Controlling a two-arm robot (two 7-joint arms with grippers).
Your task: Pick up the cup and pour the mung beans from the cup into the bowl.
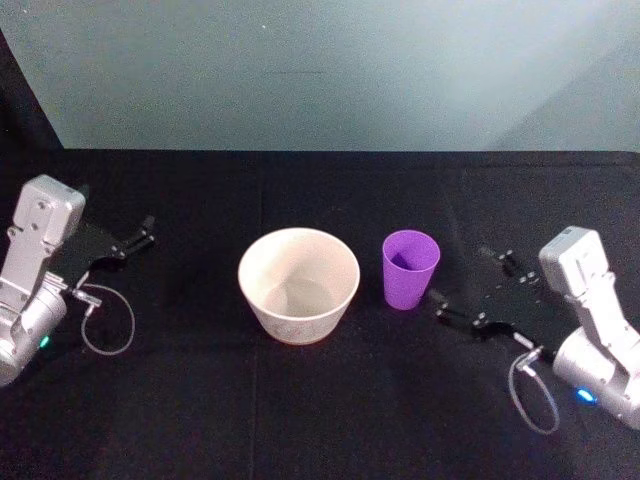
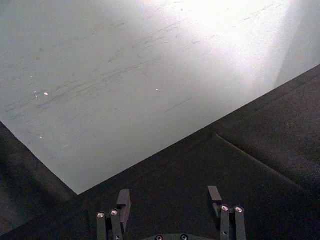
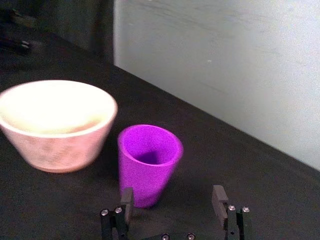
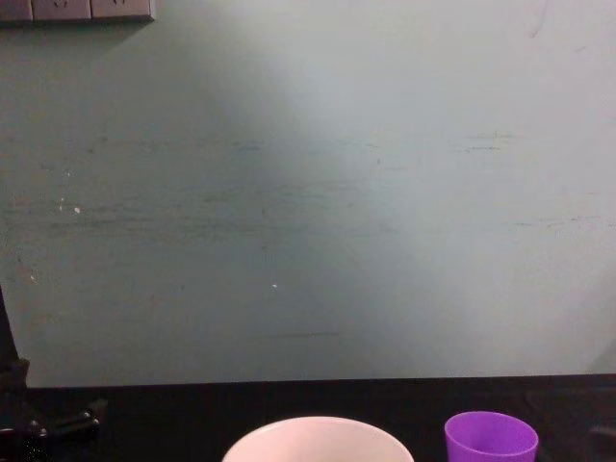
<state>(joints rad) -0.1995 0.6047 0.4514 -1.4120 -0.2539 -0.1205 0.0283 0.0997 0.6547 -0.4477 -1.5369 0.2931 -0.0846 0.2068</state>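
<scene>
A small purple cup (image 1: 410,268) stands upright on the black table, just right of the wide white bowl (image 1: 299,322). I cannot make out any mung beans inside the cup. My right gripper (image 1: 465,281) is held open above the table to the right of the cup, a short gap away. In the right wrist view the cup (image 3: 149,161) sits just ahead of the open right gripper (image 3: 173,196), nearer one finger, with the bowl (image 3: 56,146) beyond. My left gripper (image 1: 148,231) lies open at the far left, away from both; its fingers (image 2: 123,199) hold nothing.
Black cloth covers the table (image 1: 320,420). A pale green wall (image 4: 308,192) rises behind its far edge. A loose cable loop (image 1: 108,320) hangs by the left arm and another cable loop (image 1: 530,395) by the right. The chest view catches the bowl rim (image 4: 318,424) and cup (image 4: 490,443).
</scene>
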